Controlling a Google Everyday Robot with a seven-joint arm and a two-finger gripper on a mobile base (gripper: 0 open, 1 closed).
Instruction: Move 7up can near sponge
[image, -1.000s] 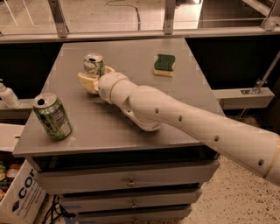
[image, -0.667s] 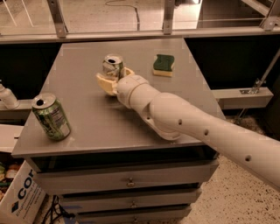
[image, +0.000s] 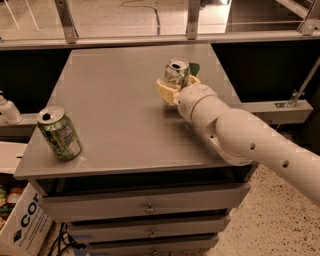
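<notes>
grey metal cabinet top (image: 120, 100) fills most of the shot, with three drawers (image: 100, 210) stacked under it at the bottom edge and one cardboard box (image: 22, 225) poking in at the lower left corner. nearest thing on the top is one all-green can (image: 59, 133), upright by the front left corner, well apart from everything else. there's one white bottle (image: 8, 111) just off the table at the left edge.

the single arm (image: 240, 140) comes in from the lower right, big white tube with a few small dark holes. its gripper (image: 175, 86) sits right of centre, upper middle of the frame, cream fingers clamped round the lower part of the 7up can (image: 176, 73), so two cans total. the can is upright with its opened top showing; can't tell if it's touching the surface.

just behind the can, peeking out on its right, is the one sponge (image: 194, 68), only a bit of dark green visible, pretty much right beside it. a metal rail (image: 150, 40) runs across the back.
</notes>
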